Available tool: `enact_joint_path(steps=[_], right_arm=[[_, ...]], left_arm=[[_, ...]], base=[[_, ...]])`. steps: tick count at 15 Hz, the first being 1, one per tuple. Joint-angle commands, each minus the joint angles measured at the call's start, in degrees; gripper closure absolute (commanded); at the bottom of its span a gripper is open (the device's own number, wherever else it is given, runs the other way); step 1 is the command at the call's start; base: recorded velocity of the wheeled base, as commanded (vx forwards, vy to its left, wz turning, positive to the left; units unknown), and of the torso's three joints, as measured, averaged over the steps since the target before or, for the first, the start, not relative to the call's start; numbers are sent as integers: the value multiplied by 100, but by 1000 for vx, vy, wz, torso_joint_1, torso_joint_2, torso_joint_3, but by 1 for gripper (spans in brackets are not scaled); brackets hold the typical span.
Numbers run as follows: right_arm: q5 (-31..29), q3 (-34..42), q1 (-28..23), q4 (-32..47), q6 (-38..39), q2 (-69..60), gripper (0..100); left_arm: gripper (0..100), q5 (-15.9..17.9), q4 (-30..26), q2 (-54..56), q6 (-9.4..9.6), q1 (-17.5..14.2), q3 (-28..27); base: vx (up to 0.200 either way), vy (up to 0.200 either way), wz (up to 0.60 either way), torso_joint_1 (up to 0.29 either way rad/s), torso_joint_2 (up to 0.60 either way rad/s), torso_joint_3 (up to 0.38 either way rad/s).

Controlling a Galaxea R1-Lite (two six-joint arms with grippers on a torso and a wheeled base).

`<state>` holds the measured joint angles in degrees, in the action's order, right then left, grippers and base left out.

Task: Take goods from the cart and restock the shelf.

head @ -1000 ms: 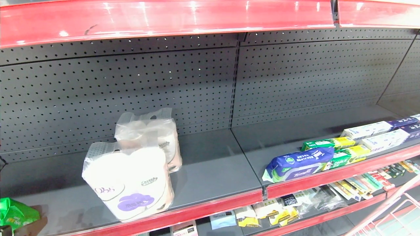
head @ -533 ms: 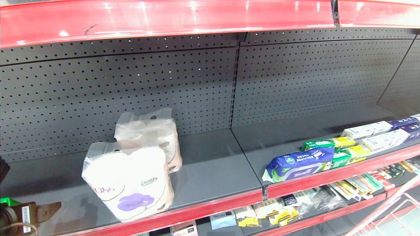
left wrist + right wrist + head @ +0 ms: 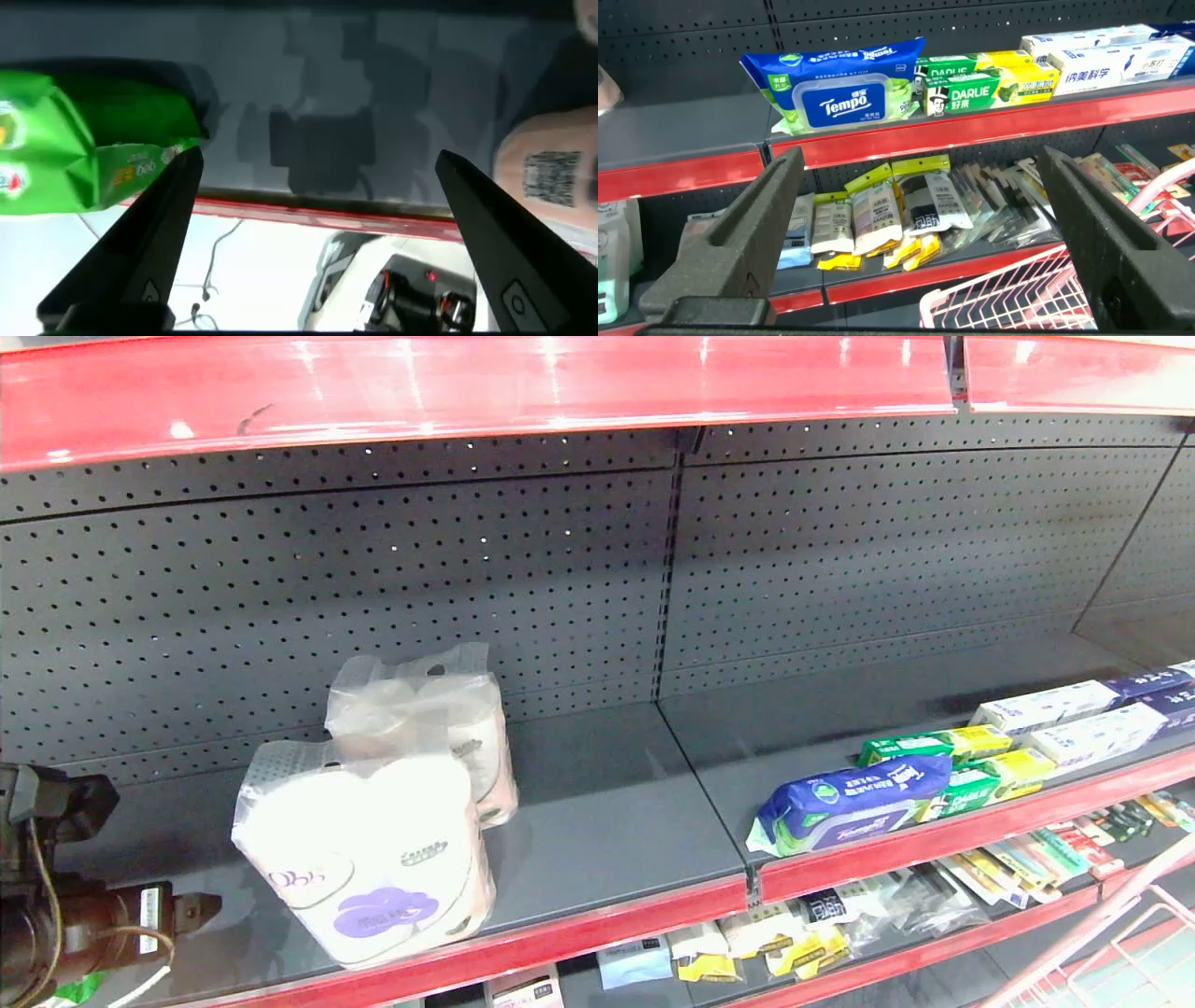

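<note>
I am watching the left tool (image 3: 318, 157) sliding in along the shelf (image 3: 607, 831) toward the front toilet-roll pack (image 3: 369, 859). A second ago the green pack (image 3: 65, 140) was showing plainly well left of that pack, and now the arm is covering most of it, its finger tip sitting near the toilet-roll pack's left side. The tool's fingers are standing wide apart with nothing between them. The green pack is lying on the shelf beyond the tool, on the side away from the toilet-roll pack, close to the red front lip. I am reading that as one item that was already lying there. The right tool (image 3: 920, 157) is hanging spread and empty, well right of and below the toilet-roll pack, near the cart (image 3: 1008, 289), so I am judging the next fetch falls to the left one.
</note>
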<state>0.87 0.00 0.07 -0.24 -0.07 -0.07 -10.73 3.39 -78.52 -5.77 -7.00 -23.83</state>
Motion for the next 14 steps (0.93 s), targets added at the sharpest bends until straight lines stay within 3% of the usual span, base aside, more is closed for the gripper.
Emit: enact_joint_path(steps=[1,11,14], right_arm=[[1,0,1,-2,-1,7,0],[1,0,1,-2,-1,7,0],[1,0,1,-2,-1,7,0]], left_arm=[[0,9,4,-296,5,-3,-7],[0,308,48,-656,76,-30,-16],[0,282,531,-981,84,-100,28]], base=[[0,0,0,0,0,0],[0,0,0,0,0,0],[0,0,0,0,0,0]])
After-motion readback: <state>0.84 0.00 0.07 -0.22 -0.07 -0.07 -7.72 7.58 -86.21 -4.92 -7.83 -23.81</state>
